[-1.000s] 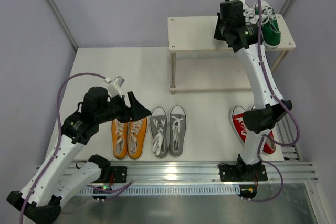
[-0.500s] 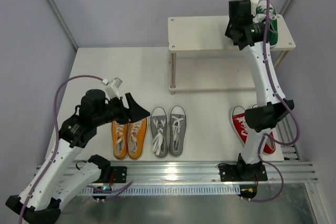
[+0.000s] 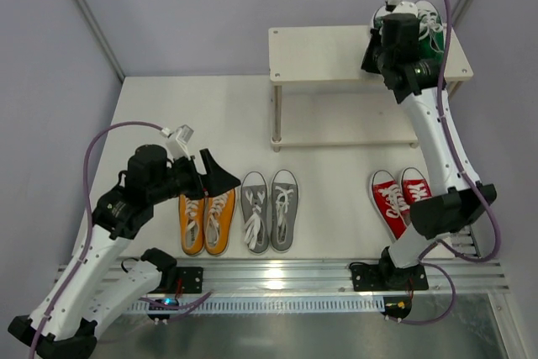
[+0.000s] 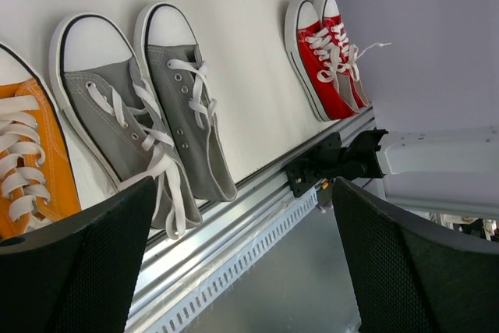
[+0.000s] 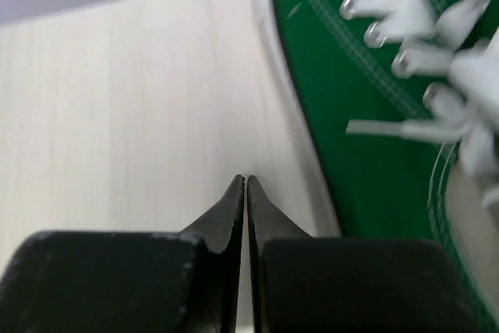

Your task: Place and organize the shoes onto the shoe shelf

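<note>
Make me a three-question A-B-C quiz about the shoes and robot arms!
1. Where are the green shoes? A) top board of the shoe shelf B) its lower board C) in a box
2. How many pairs lie on the table? A) one B) three C) five
3. The right gripper is: A) wide open B) shut on a sock C) shut, empty
Answers: 1 A: they sit at its right end. 2 B: orange pair, grey pair, red pair. 3 C: its jaws meet, nothing between.

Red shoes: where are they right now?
In the top view, the red shoes sit on the table's near right, beside the right arm, well right of the grey pair.
</note>
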Controlling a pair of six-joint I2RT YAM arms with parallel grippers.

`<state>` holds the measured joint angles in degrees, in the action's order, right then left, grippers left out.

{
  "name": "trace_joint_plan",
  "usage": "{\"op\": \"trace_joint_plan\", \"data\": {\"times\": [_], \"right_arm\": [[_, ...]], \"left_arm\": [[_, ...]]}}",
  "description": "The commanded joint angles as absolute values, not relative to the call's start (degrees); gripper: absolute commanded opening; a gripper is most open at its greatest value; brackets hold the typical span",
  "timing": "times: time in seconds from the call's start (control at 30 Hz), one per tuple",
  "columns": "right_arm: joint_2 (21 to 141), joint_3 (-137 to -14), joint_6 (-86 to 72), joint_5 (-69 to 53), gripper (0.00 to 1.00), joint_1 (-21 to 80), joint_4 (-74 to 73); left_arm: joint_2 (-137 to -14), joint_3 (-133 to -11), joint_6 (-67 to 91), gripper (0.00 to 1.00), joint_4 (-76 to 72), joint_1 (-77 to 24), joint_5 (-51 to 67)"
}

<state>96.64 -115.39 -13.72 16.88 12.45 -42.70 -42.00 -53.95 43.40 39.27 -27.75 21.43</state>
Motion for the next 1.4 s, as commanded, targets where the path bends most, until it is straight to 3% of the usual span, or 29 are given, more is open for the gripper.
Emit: {"op": "trace_joint_plan", "data": {"times": [0.0, 0.17, 0.3, 0.43, 0.5, 0.67, 0.87, 1.17, 1.37], "right_arm": [[84.3, -105.5, -11.9, -1.8, 0.04, 13.6, -27.7], [73.2, -99.0, -10.3, -4.0, 0.1, 18.8, -28.3], [67.0, -95.7, -10.3, 1.6, 0.68, 28.4, -35.9], [63.6, -89.3, -15.6, 12.6, 0.92, 40.8, -44.5], [60.7, -83.3, -21.9, 21.3, 0.97, 49.4, -48.1], [53.9, -72.7, -36.5, 28.6, 1.0, 55.2, -54.4], [51.2, -73.5, -45.8, 35.8, 1.0, 58.8, -67.7], [46.9, -68.6, -50.2, 32.3, 1.0, 59.9, -72.4], [45.3, -57.5, -47.3, 18.6, 1.0, 60.4, -57.7]], "left_arm": [[-40.3, -54.5, 43.6, 0.91, 38.2, -27.9, 18.8], [-39.1, -55.6, 42.7, 1.0, 41.9, -27.9, 15.0], [-39.4, -52.8, 43.5, 1.0, 42.3, -27.9, 16.6], [-43.5, -49.1, 43.2, 1.0, 42.8, -29.2, 17.5], [-46.0, -48.6, 44.0, 1.0, 42.0, -33.5, 11.5], [-54.7, -50.7, 48.9, 1.0, 42.6, -47.5, -4.3], [-69.8, -54.6, 59.4, 1.0, 41.8, -62.7, -18.0], [-80.9, -58.4, 62.8, 1.0, 37.2, -65.7, -23.9], [-73.5, -59.4, 66.0, 1.0, 41.2, -66.9, -29.5]]}}
